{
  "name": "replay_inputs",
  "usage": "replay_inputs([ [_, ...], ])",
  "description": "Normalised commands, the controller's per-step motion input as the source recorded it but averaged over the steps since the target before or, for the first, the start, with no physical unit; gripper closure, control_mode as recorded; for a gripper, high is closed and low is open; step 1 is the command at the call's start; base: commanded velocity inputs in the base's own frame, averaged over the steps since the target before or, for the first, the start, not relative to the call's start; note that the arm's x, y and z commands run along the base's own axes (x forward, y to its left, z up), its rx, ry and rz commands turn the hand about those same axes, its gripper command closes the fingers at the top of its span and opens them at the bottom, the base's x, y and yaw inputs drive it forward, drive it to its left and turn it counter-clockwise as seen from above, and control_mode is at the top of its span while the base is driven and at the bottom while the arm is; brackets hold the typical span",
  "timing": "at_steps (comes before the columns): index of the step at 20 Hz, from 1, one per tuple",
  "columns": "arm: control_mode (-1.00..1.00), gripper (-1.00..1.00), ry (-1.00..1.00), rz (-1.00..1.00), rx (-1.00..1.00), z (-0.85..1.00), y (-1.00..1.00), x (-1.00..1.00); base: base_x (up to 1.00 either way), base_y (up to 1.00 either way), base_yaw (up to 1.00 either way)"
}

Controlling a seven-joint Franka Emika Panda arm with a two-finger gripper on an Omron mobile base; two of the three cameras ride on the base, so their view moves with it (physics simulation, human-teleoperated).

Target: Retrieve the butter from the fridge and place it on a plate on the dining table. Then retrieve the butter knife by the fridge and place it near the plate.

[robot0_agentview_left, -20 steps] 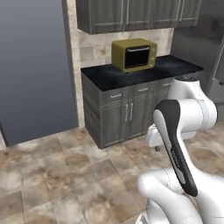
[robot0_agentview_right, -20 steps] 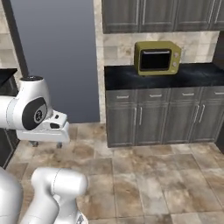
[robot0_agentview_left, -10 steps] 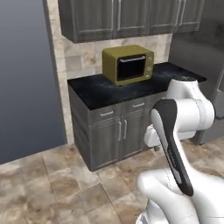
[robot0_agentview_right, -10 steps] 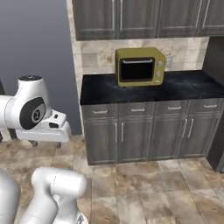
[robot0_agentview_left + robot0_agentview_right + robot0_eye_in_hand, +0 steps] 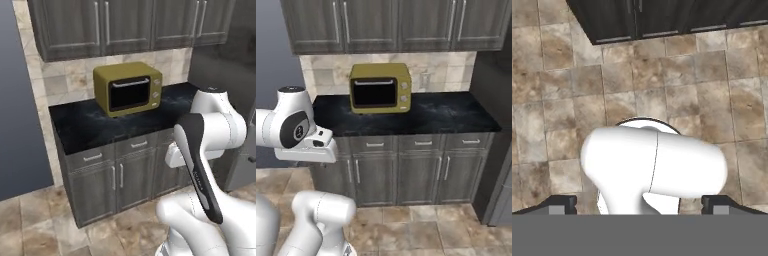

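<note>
Overall light: you're looking at even, soft, rendered light, moderately bright, no single lamp visible.
Toaster oven: evenly lit; its dark glass door gives you no glare.
Counter top beside the toaster oven: black marble with faint pale sheen, no hard highlights.
Cabinets below the toaster oven: dim, with soft shading under the counter lip.
Floor tiles: clearly lit from above, mottled, slightly soft.
Sharpness: you get mild blur and blocky softness throughout both base views; edges show no obvious bending.

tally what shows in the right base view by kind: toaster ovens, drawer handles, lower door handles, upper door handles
toaster oven: 1
drawer handles: 3
lower door handles: 4
upper door handles: 4
total: 12
</note>
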Motion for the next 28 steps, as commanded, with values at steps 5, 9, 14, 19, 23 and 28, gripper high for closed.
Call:
replay_inputs([
  [5,1.00,-1.00,0.00,0.00,0.00,0.00,0.00,0.00,1.00,-1.00,0.34],
  [9,1.00,-1.00,0.00,0.00,0.00,0.00,0.00,0.00,1.00,-1.00,0.36],
  [14,1.00,-1.00,0.00,0.00,0.00,0.00,0.00,0.00,0.24,-0.55,-0.11],
  [19,1.00,-1.00,0.00,0.00,0.00,0.00,0.00,0.00,0.22,-0.40,-0.40],
  [23,1.00,-1.00,0.00,0.00,0.00,0.00,0.00,0.00,0.62,-0.54,-0.30],
  [28,1.00,-1.00,0.00,0.00,0.00,0.00,0.00,0.00,0.71,-0.61,-0.09],
])
